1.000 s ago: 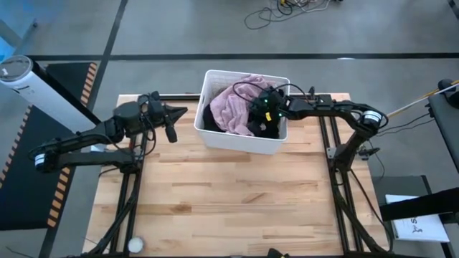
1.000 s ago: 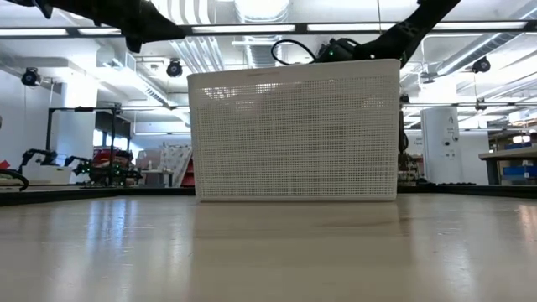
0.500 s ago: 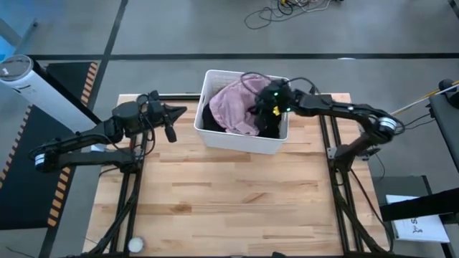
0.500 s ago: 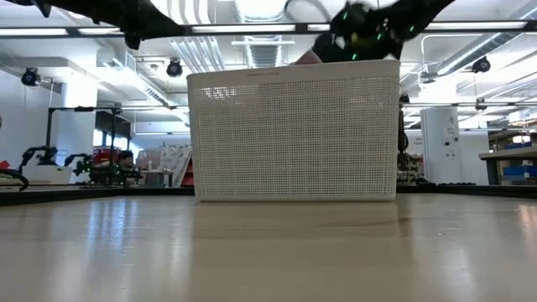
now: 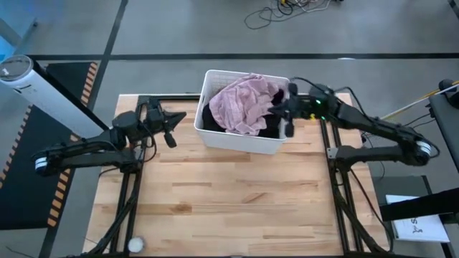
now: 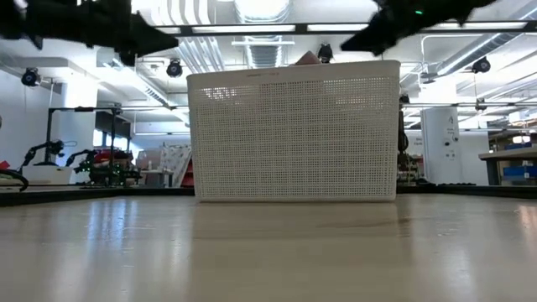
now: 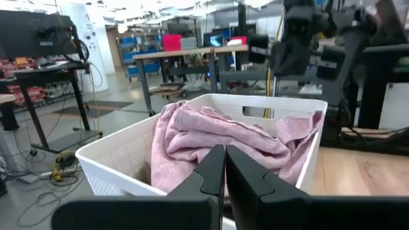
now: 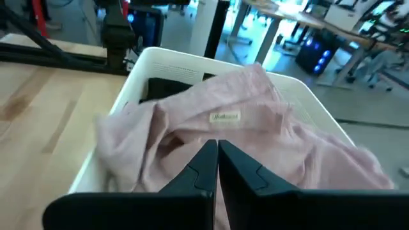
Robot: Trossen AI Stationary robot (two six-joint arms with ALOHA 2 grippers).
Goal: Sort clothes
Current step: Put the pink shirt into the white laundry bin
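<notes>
The white basket (image 5: 237, 143) stands at the table's far middle. A pale pink garment (image 5: 244, 104) lies heaped on top of the clothes in it, with black cloth (image 5: 208, 118) under it at the basket's left and right ends. My right gripper (image 5: 281, 113) hovers shut over the basket's right rim, pointing at the pink garment (image 8: 255, 121), with nothing between its fingers. My left gripper (image 5: 181, 116) hangs shut in the air left of the basket, level and pointing at it, with the pink garment (image 7: 217, 137) ahead of it.
Bare wooden table (image 5: 229, 201) spreads in front of the basket to the near edge. The basket's wall (image 6: 294, 134) fills the middle of the low view. Black frame rails (image 5: 337, 179) run along both table sides. A small white object (image 5: 135, 245) lies at the near left corner.
My right gripper has risen out of the basket, drawn back toward the table's right edge and rolled, staying shut. The pink garment's top now spreads further toward the basket's far right corner. My left gripper has sunk a little.
</notes>
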